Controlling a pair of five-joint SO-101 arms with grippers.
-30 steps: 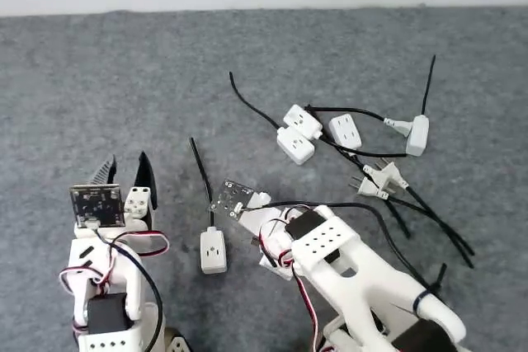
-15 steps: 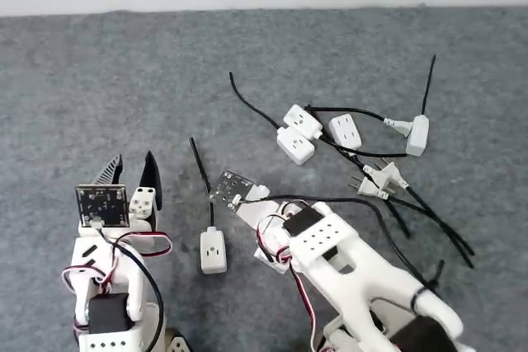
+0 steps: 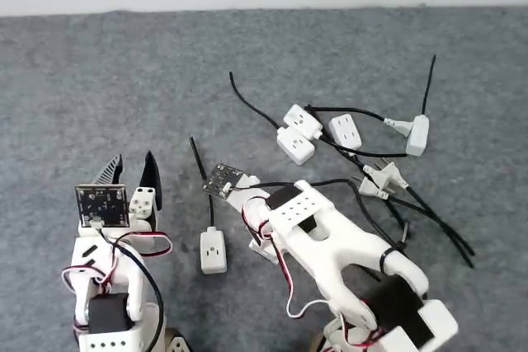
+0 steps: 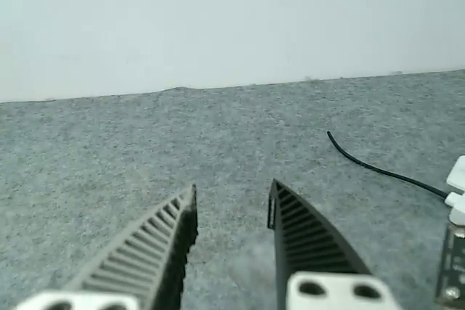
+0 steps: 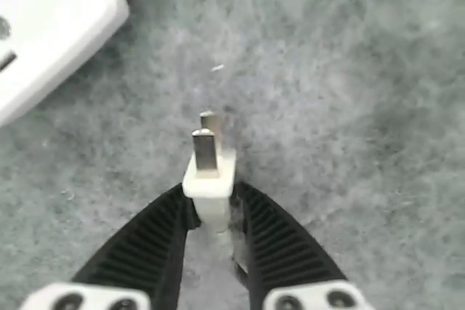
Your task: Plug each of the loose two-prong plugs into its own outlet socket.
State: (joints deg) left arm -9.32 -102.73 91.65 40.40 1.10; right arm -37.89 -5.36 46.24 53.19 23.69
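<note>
- Two prongs point forward from the plug [image 5: 207, 168], which the right gripper [image 5: 212, 197] clamps by its body. That grip, I judge, leaves the prongs free to enter a slot.
- One white outlet socket [image 5: 51, 23] lies on the grey table [image 5: 349, 70] near the prongs but apart from them. It is probably the lone socket [image 3: 213, 251] beside the right arm.
- Left gripper [image 4: 231, 205] hangs over bare table with its fingers wide apart, holding nothing — likely waiting its turn.
- Other loose plugs [image 3: 375, 180] lie unplugged among black cords [image 3: 429, 220], near a cluster of sockets [image 3: 299, 133].
</note>
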